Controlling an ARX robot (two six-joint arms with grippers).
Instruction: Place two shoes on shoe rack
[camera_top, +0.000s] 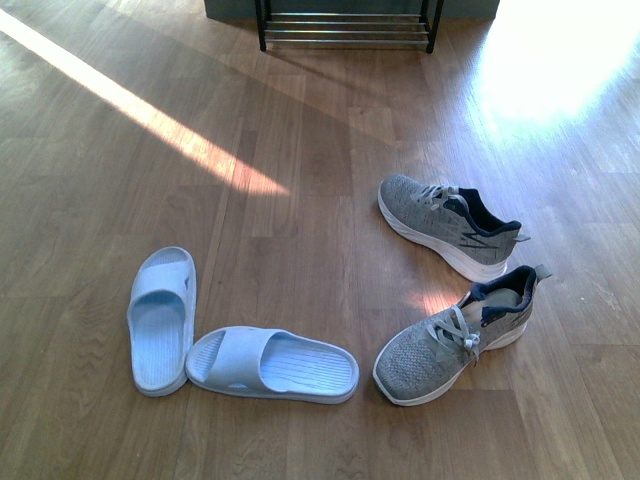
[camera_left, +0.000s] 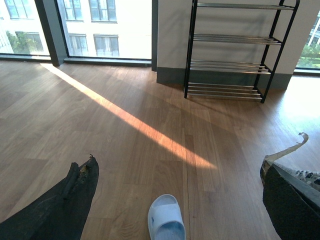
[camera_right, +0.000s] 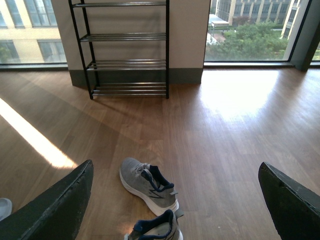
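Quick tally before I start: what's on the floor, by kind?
Grey sneakers: 2
Pale blue slides: 2
Shoe rack: 1
Total: 5

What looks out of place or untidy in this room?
All four shoes lie scattered on the floor, none on the rack. The left slide points forward; the right slide lies crosswise against it. The far sneaker and near sneaker face different ways. A strip seems to peel off the left jaws.
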